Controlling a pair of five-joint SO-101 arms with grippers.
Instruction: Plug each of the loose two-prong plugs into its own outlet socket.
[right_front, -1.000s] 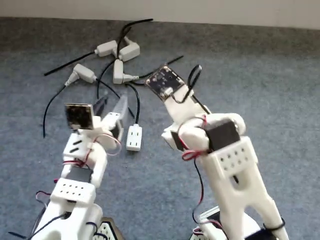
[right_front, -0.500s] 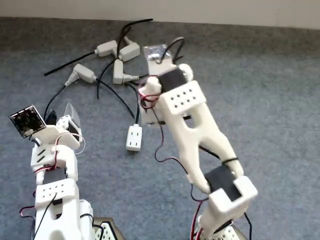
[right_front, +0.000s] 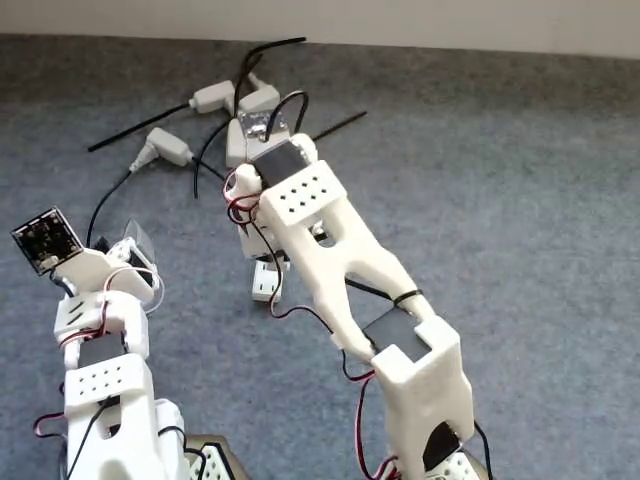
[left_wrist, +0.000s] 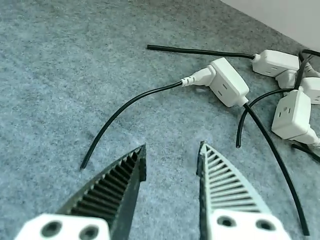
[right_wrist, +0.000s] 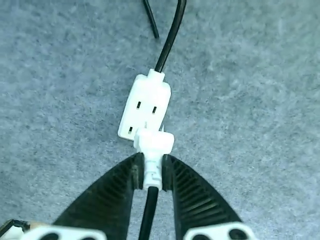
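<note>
My right gripper (right_wrist: 152, 172) is shut on a small white two-prong plug (right_wrist: 154, 149) with a black cord. The plug's head is held above the near end of a white outlet block (right_wrist: 145, 105) lying on the carpet; its prongs are hidden. In the high view the right arm (right_front: 310, 215) stretches over this block (right_front: 264, 287) and covers part of it. My left gripper (left_wrist: 171, 159) hangs open over bare carpet, off to the left (right_front: 133, 243). Ahead of it lies a white socket piece (left_wrist: 226, 82) on a black cord.
Several more white plug and socket pieces (right_front: 213, 97) (right_front: 165, 148) (left_wrist: 292, 111) lie tangled with black cords (left_wrist: 125, 107) at the back of the grey carpet. Bare carpet spreads to the right of the arms.
The right arm has stretched forward and swung left, down over the outlet block. The left arm has pulled back to the left, away from the block.
</note>
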